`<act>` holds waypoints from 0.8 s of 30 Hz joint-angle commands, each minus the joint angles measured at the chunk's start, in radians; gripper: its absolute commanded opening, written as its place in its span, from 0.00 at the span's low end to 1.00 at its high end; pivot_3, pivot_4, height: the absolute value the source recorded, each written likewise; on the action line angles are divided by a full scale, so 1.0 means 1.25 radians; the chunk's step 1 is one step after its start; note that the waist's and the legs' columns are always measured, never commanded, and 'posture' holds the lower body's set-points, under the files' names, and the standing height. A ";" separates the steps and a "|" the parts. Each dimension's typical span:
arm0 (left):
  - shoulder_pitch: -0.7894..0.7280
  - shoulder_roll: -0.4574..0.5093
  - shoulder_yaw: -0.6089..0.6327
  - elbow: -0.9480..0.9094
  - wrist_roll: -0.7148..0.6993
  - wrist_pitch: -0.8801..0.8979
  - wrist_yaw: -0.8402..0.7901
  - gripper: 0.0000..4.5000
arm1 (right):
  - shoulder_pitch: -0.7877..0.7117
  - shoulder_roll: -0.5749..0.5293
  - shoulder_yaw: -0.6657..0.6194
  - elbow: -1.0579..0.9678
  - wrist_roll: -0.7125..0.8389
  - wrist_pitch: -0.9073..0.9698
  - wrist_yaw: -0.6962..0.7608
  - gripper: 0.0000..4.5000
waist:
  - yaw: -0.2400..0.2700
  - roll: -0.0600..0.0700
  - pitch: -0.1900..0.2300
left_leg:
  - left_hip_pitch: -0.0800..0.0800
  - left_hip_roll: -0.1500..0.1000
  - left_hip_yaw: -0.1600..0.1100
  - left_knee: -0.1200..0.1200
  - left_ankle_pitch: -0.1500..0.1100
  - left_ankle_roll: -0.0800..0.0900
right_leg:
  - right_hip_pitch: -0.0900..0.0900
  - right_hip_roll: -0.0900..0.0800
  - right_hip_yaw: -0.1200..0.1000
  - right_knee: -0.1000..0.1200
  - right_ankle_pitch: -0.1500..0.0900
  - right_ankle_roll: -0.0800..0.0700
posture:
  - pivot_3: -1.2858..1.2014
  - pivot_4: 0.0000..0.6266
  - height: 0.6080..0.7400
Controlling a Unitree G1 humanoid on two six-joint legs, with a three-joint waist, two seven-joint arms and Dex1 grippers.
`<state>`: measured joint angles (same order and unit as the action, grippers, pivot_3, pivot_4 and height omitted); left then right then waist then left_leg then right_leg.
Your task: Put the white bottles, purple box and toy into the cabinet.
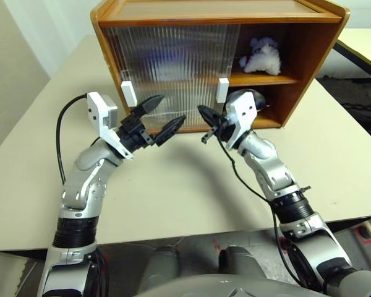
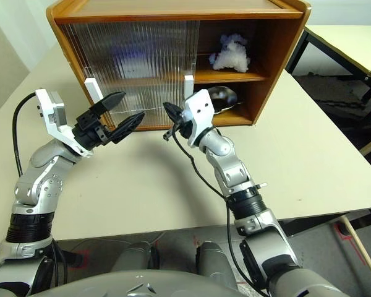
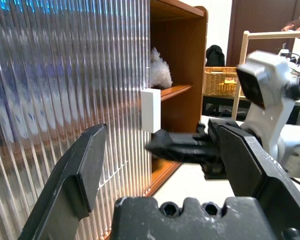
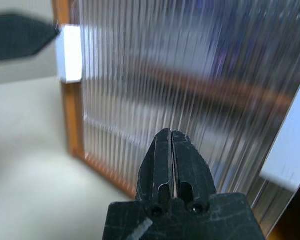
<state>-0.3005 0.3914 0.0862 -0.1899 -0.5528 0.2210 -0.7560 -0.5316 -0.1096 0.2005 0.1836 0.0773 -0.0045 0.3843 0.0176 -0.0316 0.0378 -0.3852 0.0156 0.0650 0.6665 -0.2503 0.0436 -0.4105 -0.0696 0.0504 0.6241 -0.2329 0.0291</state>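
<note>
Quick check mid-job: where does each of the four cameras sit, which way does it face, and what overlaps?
Left eye: on the head, looking down over both arms at the cabinet; left tool open, right tool shut.
Right eye: beside it, same scene, toy on the upper shelf.
Left wrist: along its own fingers toward the ribbed door.
Right wrist: along its own shut fingers, same door.
Shared: both wrist views show a white handle.

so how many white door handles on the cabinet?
2. Left handle at the left edge of the ribbed doors; right handle at the doors' right edge, beside the right gripper.
</note>
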 commanded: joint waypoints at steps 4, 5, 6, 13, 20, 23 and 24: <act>0.002 -0.007 -0.005 0.001 0.008 -0.006 0.000 1.00 | -0.044 0.036 -0.031 0.060 -0.035 0.015 -0.076 0.01 | 0.000 0.000 0.000 | 0.000 0.000 0.000 0.000 0.000 0.000 | 0.000 0.000 0.000 0.001 0.000 0.000 | 0.57 0.00 1.00; 0.002 -0.007 -0.005 0.001 0.008 -0.006 0.000 1.00 | -0.051 0.041 -0.035 0.070 -0.039 0.016 -0.089 0.01 | -0.001 0.000 0.000 | 0.000 0.000 0.000 0.000 0.000 0.000 | 0.000 0.000 0.000 0.001 0.000 0.000 | 0.57 0.00 1.00; 0.001 -0.007 -0.005 0.001 0.008 -0.007 0.000 1.00 | -0.058 0.046 -0.040 0.079 -0.042 0.019 -0.104 0.01 | -0.001 0.000 0.000 | 0.000 0.000 0.000 0.000 0.000 0.000 | 0.000 0.000 0.000 0.001 0.000 0.000 | 0.57 0.00 1.00; 0.001 -0.009 -0.004 0.001 0.011 -0.008 0.001 1.00 | -0.067 0.061 -0.068 0.107 -0.061 0.021 -0.170 0.01 | -0.001 0.000 0.000 | 0.000 0.000 0.000 0.000 0.000 0.000 | -0.001 0.000 0.000 0.001 0.000 0.000 | 0.57 0.00 1.00; 0.000 -0.012 -0.006 0.003 0.011 -0.009 -0.001 1.00 | -0.046 0.056 -0.084 0.069 -0.068 0.044 -0.203 0.01 | -0.001 0.000 0.000 | 0.000 0.000 0.000 0.000 0.000 0.000 | -0.001 0.000 0.000 0.001 0.000 -0.001 | 0.56 0.00 1.00; -0.002 -0.014 -0.007 0.006 0.012 -0.010 -0.002 1.00 | -0.039 0.053 -0.090 0.057 -0.071 0.051 -0.212 0.01 | -0.001 0.000 0.000 | 0.000 0.000 0.000 0.000 0.000 0.000 | -0.001 0.000 0.000 0.001 0.000 0.000 | 0.56 0.00 1.00; -0.002 -0.014 -0.008 0.007 0.012 -0.010 -0.002 1.00 | -0.037 0.053 -0.094 0.054 -0.070 0.054 -0.217 0.01 | -0.001 0.000 0.000 | 0.000 0.000 0.000 0.000 0.000 0.000 | 0.000 0.000 0.000 0.001 0.000 0.000 | 0.56 0.00 1.00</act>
<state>-0.3007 0.3744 0.0861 -0.1864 -0.5490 0.2141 -0.7559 -0.5936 -0.0349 0.1062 0.2705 -0.0039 0.0477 0.1357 0.0159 -0.0317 0.0377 -0.3855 0.0153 0.0650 0.6665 -0.2501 0.0434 -0.4111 -0.0697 0.0500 0.6254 -0.2324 0.0286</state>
